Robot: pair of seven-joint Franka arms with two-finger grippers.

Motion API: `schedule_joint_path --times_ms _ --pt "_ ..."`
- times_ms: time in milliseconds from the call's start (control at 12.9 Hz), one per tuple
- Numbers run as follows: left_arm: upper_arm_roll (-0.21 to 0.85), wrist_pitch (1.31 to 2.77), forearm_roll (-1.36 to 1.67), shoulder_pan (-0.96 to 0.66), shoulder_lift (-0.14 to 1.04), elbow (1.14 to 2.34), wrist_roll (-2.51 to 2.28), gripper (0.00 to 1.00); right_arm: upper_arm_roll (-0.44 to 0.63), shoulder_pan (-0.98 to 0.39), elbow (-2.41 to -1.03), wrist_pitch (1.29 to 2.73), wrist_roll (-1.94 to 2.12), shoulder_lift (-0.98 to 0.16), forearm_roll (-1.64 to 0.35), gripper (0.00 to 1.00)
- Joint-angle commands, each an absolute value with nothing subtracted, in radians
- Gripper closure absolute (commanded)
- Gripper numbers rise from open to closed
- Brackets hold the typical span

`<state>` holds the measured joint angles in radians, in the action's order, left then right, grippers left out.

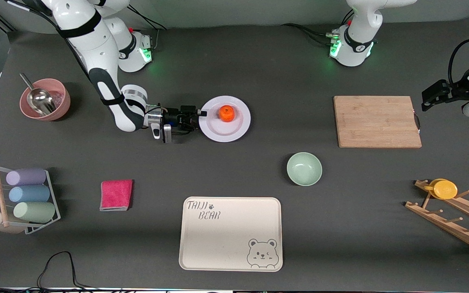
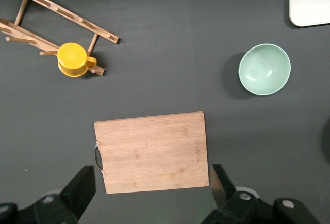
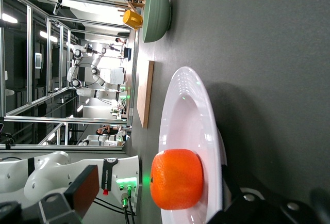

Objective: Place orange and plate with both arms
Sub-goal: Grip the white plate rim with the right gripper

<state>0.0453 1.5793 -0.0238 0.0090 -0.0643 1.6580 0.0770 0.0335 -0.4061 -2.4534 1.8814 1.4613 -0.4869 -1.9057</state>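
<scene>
The orange (image 1: 227, 113) lies on the white plate (image 1: 234, 129), which sits on the table in front of the right arm's base. Both also show in the right wrist view: the orange (image 3: 176, 178) on the plate (image 3: 184, 105). My right gripper (image 1: 201, 113) is low at the plate's rim on the side toward the right arm's end. It is open, with one finger over the rim and one under it (image 3: 154, 178). My left gripper (image 1: 429, 97) is open and empty, held high past the wooden cutting board's handle end (image 2: 152, 176).
A wooden cutting board (image 1: 377, 121) lies toward the left arm's end. A pale green bowl (image 1: 304, 169) and a cream bear-printed tray (image 1: 230, 233) are nearer the camera. There are also a yellow cup (image 1: 444, 189) on a wooden rack, a pink cloth (image 1: 116, 195) and a pink bowl with a scoop (image 1: 45, 99).
</scene>
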Motion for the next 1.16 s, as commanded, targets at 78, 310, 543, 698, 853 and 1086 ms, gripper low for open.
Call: schedule_joint_path --times_ms 78,310,543,698,853,1086 --pt "0.026 1.608 -0.026 -0.017 -0.083 1.7 0.06 0.0 0.04 -0.42 -2.451 1.879 1.451 -0.483 -1.917 0.14" --pt "0.026 1.609 -0.026 -0.014 -0.083 1.7 0.061 0.0 0.04 -0.423 -2.451 1.885 1.545 -0.512 -1.919 0.21" --pt "0.023 1.592 -0.034 -0.006 -0.08 1.7 0.066 0.0 0.04 -0.423 -2.451 1.885 1.591 -0.526 -1.919 0.65" --pt "0.018 1.591 -0.031 -0.002 -0.083 1.698 0.064 0.0 0.04 -0.423 -2.451 1.885 1.591 -0.537 -1.917 1.0" --pt "0.018 1.589 -0.029 -0.002 -0.081 1.698 0.064 0.0 0.04 -0.42 -2.451 1.878 1.592 -0.551 -1.917 1.0" --pt "0.015 1.563 -0.023 -0.002 -0.084 1.681 0.074 0.0 0.04 -0.413 -2.447 1.861 1.628 -0.575 -1.917 1.0"
